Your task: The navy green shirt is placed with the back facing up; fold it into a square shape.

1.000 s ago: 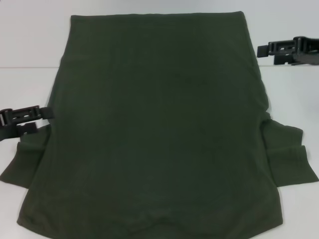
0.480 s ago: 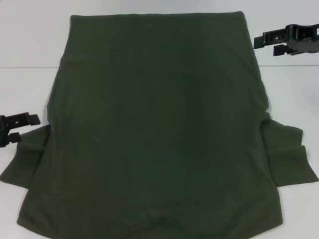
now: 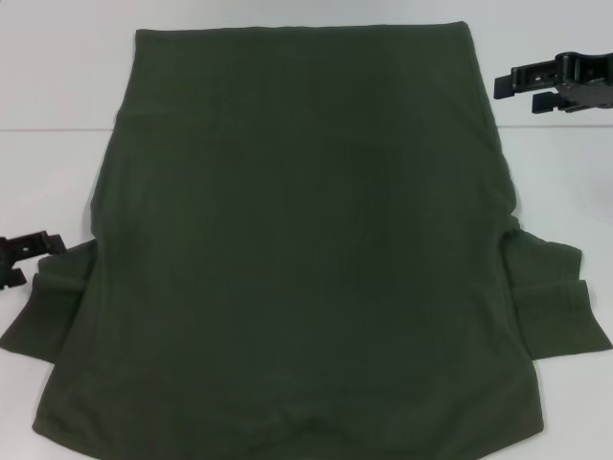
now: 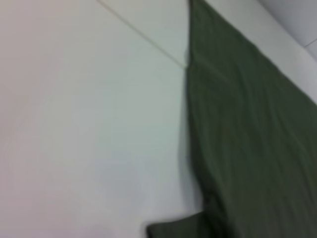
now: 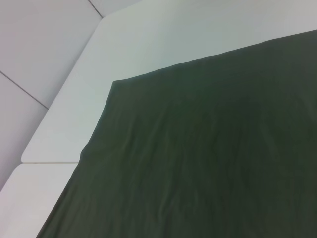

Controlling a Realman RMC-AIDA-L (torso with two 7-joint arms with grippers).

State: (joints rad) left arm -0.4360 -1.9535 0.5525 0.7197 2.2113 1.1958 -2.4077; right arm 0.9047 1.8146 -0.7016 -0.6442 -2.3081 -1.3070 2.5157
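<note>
Our left gripper sits low at the left edge of the head view, fingers parted with nothing between them, right beside the left sleeve but not gripping it. Our right gripper hangs up by the far right corner of the fabric, jaws apart too, clear of the cloth. The navy green shirt is spread flat across the white table, covering most of it, both sleeves poking out at the sides, the right one a bit rumpled.
</note>
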